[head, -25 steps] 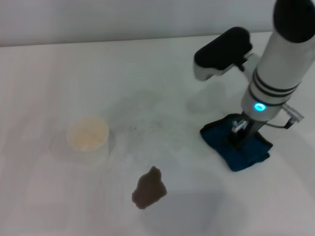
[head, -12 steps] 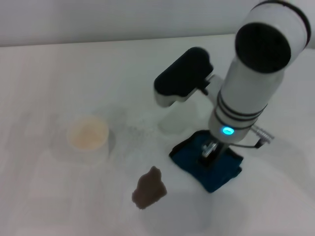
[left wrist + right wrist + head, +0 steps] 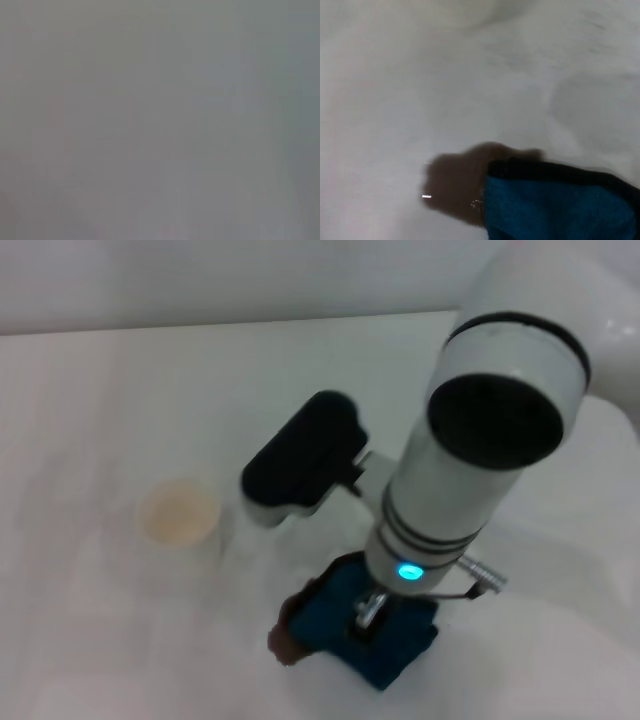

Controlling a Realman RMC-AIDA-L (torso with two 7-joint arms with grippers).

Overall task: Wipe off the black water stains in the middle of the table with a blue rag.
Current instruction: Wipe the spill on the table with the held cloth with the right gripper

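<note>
The blue rag [image 3: 400, 645] lies on the white table [image 3: 120, 390] near its front middle, under my right gripper [image 3: 365, 625], which comes down onto it and is shut on it. The rag's leading edge overlaps the dark brownish water stain [image 3: 284, 638]; only the stain's left part shows. In the right wrist view the rag's black-edged corner [image 3: 555, 210] covers one side of the stain [image 3: 455, 182]. My left gripper is not in the head view, and the left wrist view shows only flat grey.
A small pale translucent cup [image 3: 178, 515] stands on the table to the left of the stain. The right arm's big white forearm [image 3: 480, 460] hangs over the middle right of the table. The table's far edge [image 3: 250, 328] meets a grey wall.
My right gripper has dragged the blue rag from the right side of the table leftward and toward the front, onto the stain's right part. The cup has not moved.
</note>
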